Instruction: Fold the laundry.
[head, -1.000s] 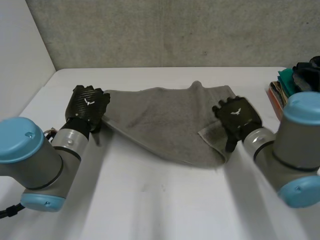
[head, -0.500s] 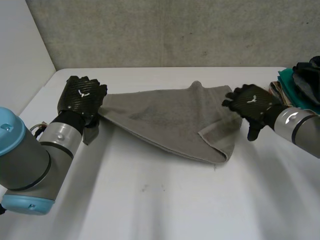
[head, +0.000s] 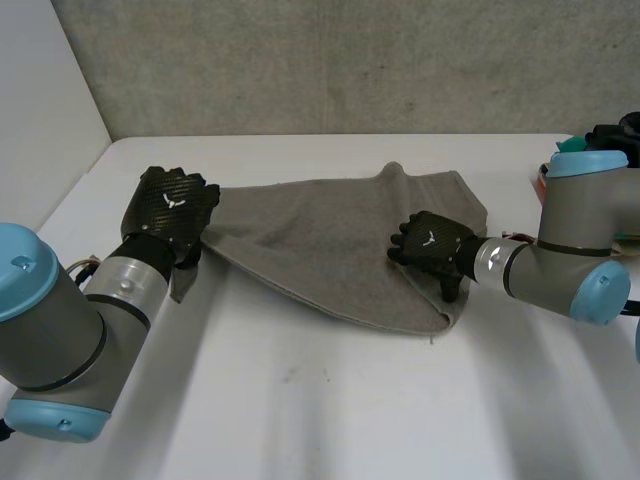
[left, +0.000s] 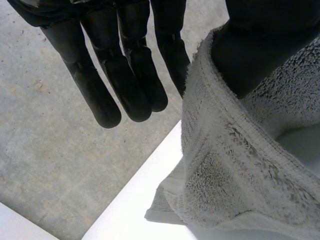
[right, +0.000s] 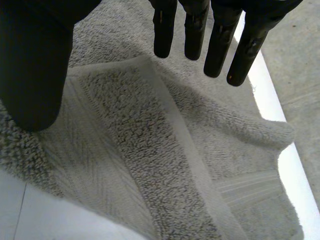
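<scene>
Grey towel (head: 310, 230) lies spread mid-table (head: 300, 400), crumpled, w/ its long axis running 9 to 3 o'clk in head view. Its 4 o'clk corner is folded back over the top, so a doubled flap shows there. A small peak stands up on the far edge at approx 12 o'clk.

L hand (head: 175, 210) is at the towel's 9 o'clk corner, back of hand up, and a bit of cloth hangs below it toward 6 o'clk. In left wrist view the L hand (left: 120, 65) has its fingers straight and together. The towel (left: 235, 165) wraps round the thumb, and its hemmed edge is caught btwn thumb and the nearest finger, so the hand is grasping the towel corner. White table (left: 130, 200) shows beneath.

R hand (head: 430, 240) is over the folded flap, approx 4 o'clk on the towel, arm coming in from 3 o'clk. In right wrist view the R hand (right: 195, 30) has its fingers straight and slightly spread, thumb apart, nothing held: released. The towel (right: 150, 150) w/ its hem band lies under the palm; can't tell if the fingertips touch it.

Pile of clothes (head: 615, 132) sits at the table's 3 o'clk edge, behind the R arm, well apart from the towel.
</scene>
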